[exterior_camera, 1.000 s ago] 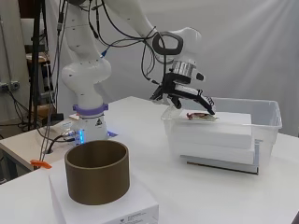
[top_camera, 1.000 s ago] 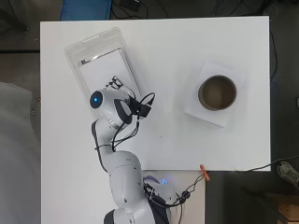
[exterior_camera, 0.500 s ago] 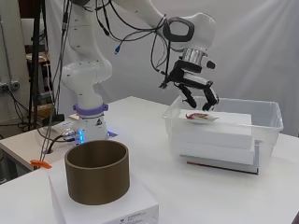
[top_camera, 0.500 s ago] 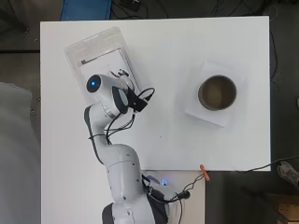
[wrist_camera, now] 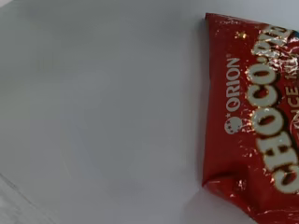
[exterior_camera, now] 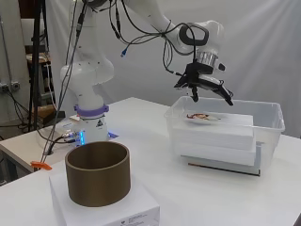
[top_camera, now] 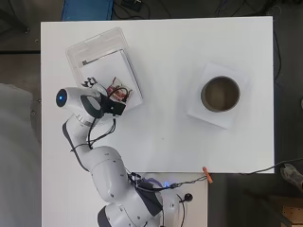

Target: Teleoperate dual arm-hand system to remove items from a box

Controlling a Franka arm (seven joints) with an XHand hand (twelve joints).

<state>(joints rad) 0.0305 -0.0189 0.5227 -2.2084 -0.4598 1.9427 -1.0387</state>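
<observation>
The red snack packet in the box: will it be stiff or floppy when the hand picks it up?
Probably floppy: the red snack packet looks like thin, crinkled foil. Its glossy surface may be slippery. It lies flat, so rolling seems unlikely.

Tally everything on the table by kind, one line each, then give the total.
Clear plastic box: 1
Red snack packet: 1
White slabs stacked in the box: cannot count
Brown cylinder: 1
White base under the cylinder: 1
Orange clip at the table edge: 1
Total: 5, slabs aside
</observation>
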